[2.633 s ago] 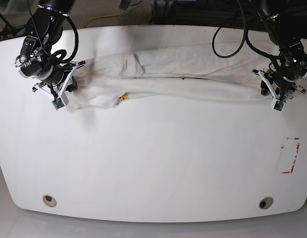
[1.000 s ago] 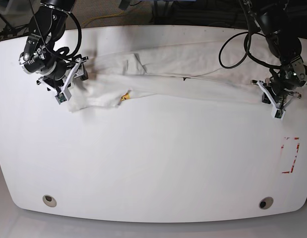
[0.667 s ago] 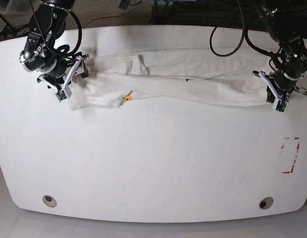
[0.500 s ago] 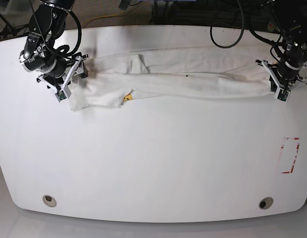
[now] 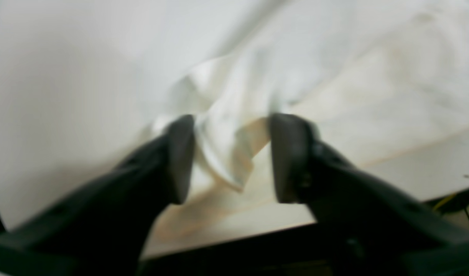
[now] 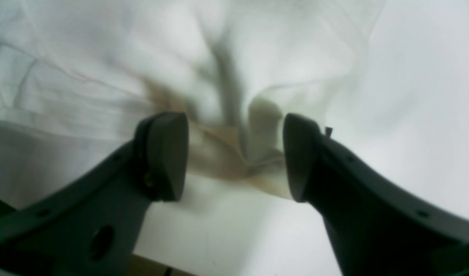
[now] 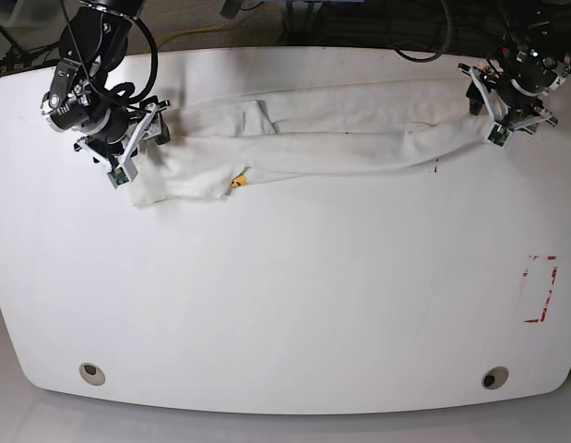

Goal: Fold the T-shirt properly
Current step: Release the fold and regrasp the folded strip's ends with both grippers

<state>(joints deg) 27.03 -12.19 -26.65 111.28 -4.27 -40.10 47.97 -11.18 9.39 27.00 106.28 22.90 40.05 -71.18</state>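
The white T-shirt (image 7: 340, 138) lies as a long, bunched band across the far part of the table, with a small yellow bit of print (image 7: 234, 182) showing. My left gripper (image 7: 489, 116) is at the shirt's right end, near the back edge. The blurred left wrist view shows this gripper (image 5: 226, 153) open, with a loose fold of the T-shirt (image 5: 295, 57) hanging between its fingers. My right gripper (image 7: 128, 168) is at the shirt's left end. In the right wrist view it (image 6: 234, 153) is open, straddling rumpled T-shirt (image 6: 104, 57) cloth without pinching it.
The white table (image 7: 285, 295) stretches toward me in front of the shirt. A red tape rectangle (image 7: 541, 289) marks its right side. Two round holes (image 7: 92, 373) (image 7: 493, 377) sit near the front edge. Cables hang behind the back edge.
My left gripper carried the shirt's right end toward the back of the table, then its jaws opened. The right gripper opened and stayed nearly still at the left end.
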